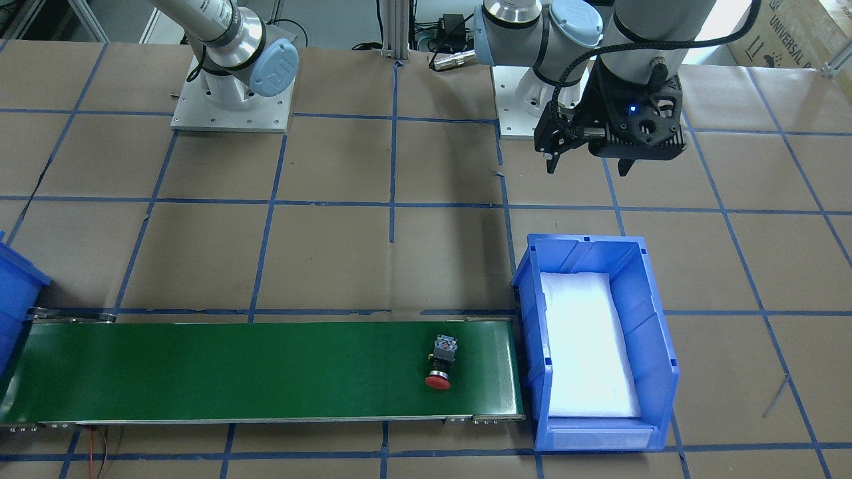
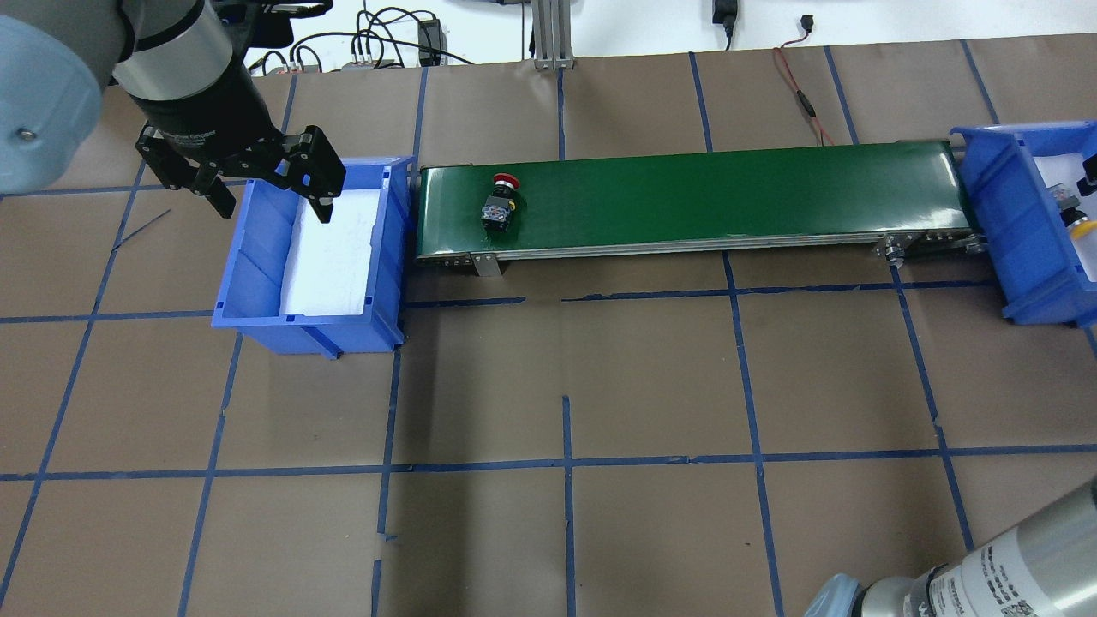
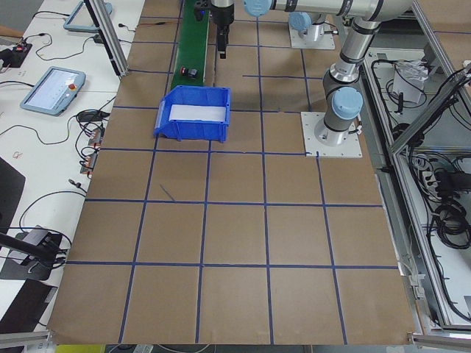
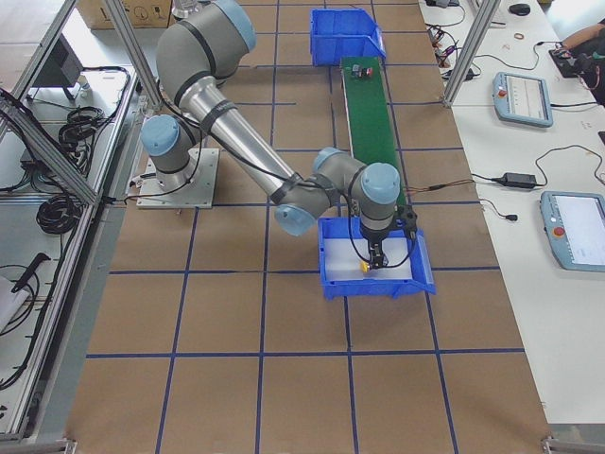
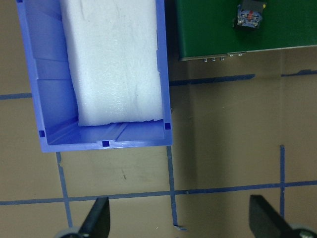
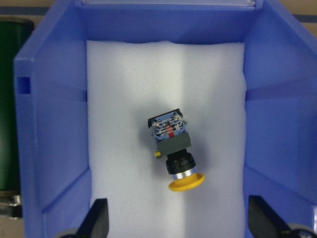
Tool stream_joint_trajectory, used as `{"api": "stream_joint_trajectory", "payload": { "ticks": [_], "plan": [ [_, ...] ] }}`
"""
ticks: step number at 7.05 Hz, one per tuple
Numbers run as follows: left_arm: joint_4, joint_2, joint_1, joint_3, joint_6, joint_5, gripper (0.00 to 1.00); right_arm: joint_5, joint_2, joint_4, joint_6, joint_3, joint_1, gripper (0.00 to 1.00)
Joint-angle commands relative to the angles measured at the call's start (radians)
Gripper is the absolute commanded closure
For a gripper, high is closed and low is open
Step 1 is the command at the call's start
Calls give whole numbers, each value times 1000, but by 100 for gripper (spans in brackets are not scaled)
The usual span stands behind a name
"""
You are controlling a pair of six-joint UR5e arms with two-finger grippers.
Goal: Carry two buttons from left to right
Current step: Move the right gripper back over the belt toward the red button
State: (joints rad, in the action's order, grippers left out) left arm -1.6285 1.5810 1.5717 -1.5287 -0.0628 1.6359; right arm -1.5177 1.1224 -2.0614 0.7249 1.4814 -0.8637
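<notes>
Now both arms point straight down, jaws wide, empty. Right gripper [image 6: 181,220] sits directly over yellow button [image 6: 176,153]; red button [image 2: 500,206] lies off left gripper [image 2: 276,212]'s side, on belt [image 2: 728,197].

Lighting is bright and even, from overhead. Shadows on the tabletop [image 1: 333,253] are soft and faint. The white foam pad [image 1: 586,346] just beyond the conveyor belt [image 1: 266,372] is overexposed, its texture washed out. The belt shows a mild sheen. In both wrist views the jaws are blurred at the lower edge. In the side views, detail at the belt is small and soft.
</notes>
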Motion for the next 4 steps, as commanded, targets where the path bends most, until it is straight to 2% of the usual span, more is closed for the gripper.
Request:
{"api": "stream_joint_trajectory", "payload": {
  "ticks": [1, 2, 4],
  "plan": [
    [-19, 2, -25, 1, -5, -7, 0, 2, 57, 117, -12, -13, -44, 0],
    [-19, 4, -29, 1, -8, -7, 0, 4, 106, 162, -47, -13, -120, 0],
    [-13, 5, -29, 1, -8, -7, 0, -19, 122, 159, -344, -13, -439, 0]
  ]
}}
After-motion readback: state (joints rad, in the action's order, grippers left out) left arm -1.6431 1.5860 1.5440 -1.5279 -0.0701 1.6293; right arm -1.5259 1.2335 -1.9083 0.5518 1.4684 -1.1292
